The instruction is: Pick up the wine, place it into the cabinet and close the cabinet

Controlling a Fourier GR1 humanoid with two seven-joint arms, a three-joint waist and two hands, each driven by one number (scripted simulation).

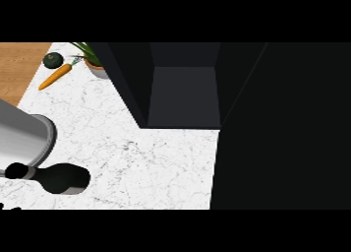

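While the wine bottle (62, 178) stands ungrasped on the marble surface (156, 157), pickup is pending; neither robot hand's state is discernible, and the open cabinet (184, 96) waits.

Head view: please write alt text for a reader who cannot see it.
A dark wine bottle stands on a white marble counter, beside a grey cylindrical object at the left. A dark cabinet stands open behind; a carrot, a green vegetable and a potted plant sit far left.
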